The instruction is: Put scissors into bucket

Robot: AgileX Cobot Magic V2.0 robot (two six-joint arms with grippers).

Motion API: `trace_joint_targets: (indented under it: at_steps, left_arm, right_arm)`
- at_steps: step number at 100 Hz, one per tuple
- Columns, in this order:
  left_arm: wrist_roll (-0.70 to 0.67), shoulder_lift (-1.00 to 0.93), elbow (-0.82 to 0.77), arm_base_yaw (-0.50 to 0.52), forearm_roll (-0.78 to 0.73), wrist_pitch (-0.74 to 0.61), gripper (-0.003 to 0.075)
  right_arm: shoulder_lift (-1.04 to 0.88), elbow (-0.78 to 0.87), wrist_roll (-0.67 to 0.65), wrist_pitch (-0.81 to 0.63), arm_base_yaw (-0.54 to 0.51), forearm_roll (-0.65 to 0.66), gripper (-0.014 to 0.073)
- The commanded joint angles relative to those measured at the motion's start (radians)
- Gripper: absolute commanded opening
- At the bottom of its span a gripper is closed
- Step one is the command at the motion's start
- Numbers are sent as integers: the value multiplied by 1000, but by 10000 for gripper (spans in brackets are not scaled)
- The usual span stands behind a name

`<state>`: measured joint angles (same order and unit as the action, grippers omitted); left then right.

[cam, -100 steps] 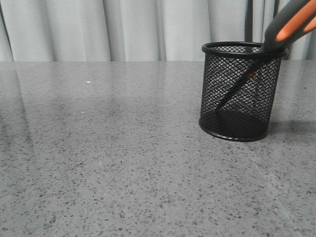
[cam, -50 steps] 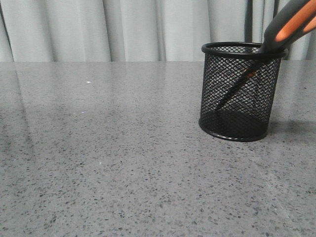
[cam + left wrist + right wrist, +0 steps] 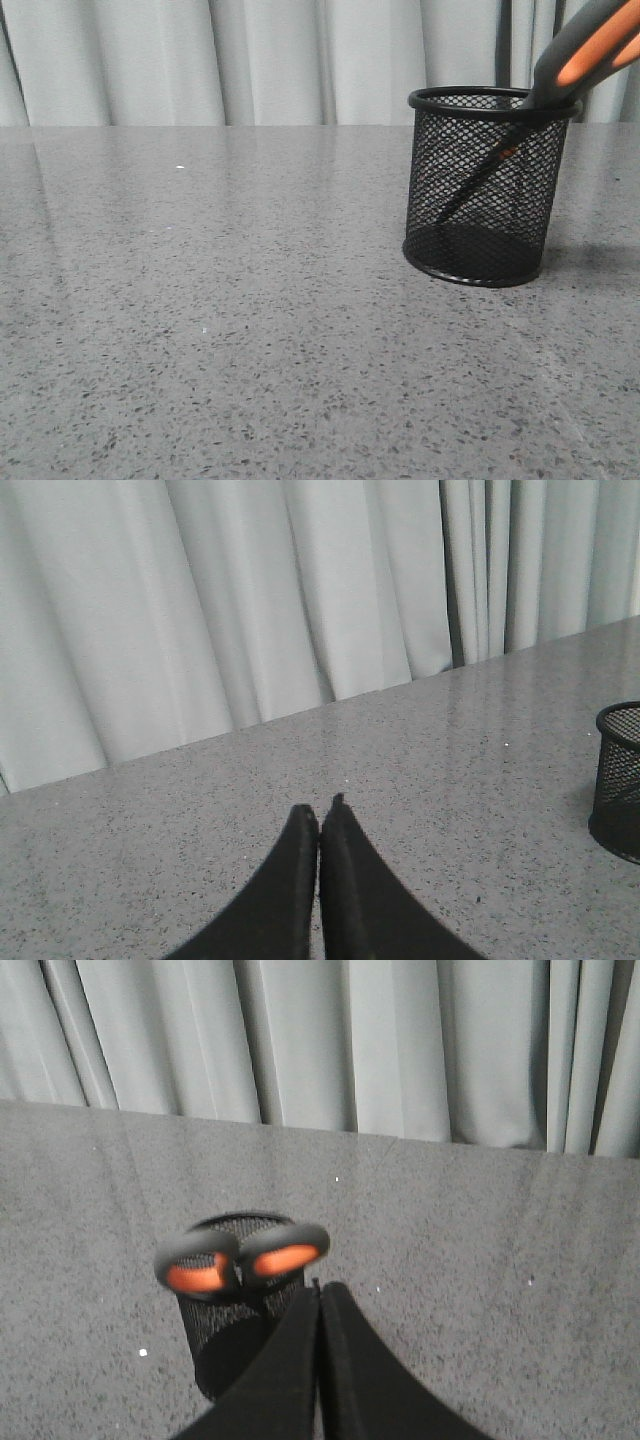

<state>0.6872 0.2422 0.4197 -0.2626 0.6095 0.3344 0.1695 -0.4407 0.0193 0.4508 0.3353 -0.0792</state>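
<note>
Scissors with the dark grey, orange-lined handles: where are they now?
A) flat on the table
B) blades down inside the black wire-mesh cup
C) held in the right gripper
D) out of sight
B: the scissors lean in the black wire-mesh cup, handles above its rim, blades visible through the mesh.

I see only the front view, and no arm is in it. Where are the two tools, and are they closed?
Observer: The right tool is shut and empty. It sits close beside the bucket, at about the height of the scissors handles.
Operator: Does it touch the scissors?
Observer: No. In the right wrist view a small gap shows between its tip and the handles.
Operator: And the left one?
Observer: The left tool is shut too, above bare table, far from the bucket.
</note>
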Motion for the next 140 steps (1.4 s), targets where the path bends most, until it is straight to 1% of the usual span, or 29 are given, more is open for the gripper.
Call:
trace_joint_targets:
  at_steps: [1, 12, 23, 32, 47, 114, 122, 127, 135, 140]
  left_arm:
    - [-12, -93, -48, 4, 43, -87, -21]
    - [-12, -212, -101, 4, 43, -87, -21]
    - [-12, -261, -133, 4, 43, -88, -21]
    - [-12, -266, -142, 4, 52, -84, -21]
    - [-12, -266, -142, 4, 113, -72, -21]
    - [-12, -266, -145, 4, 113, -77, -21]
    - [-18, -266, -147, 15, 46, -80, -21]
    - [-93, -266, -159, 36, -52, -84, -21]
    - [-343, -268, -204, 97, -220, -117, -21]
    - [-451, -269, -245, 144, -284, -154, -21]
  right_arm:
    - [-36, 17, -1, -95, -2, 10, -54]
    - [-75, 61, -1, -89, -2, 10, -54]
    - [-80, 86, -1, -87, -2, 10, -54]
    - [-80, 101, -1, -93, -2, 10, -54]
    - [-80, 108, -1, -86, -2, 10, -54]
    - [-80, 108, -1, -86, -2, 10, -54]
    - [-80, 108, -1, -86, -2, 10, -54]
    - [-80, 108, -1, -86, -2, 10, -54]
    - [-80, 108, -1, -86, -2, 10, -54]
    - [-80, 108, -1, -86, -2, 10, -54]
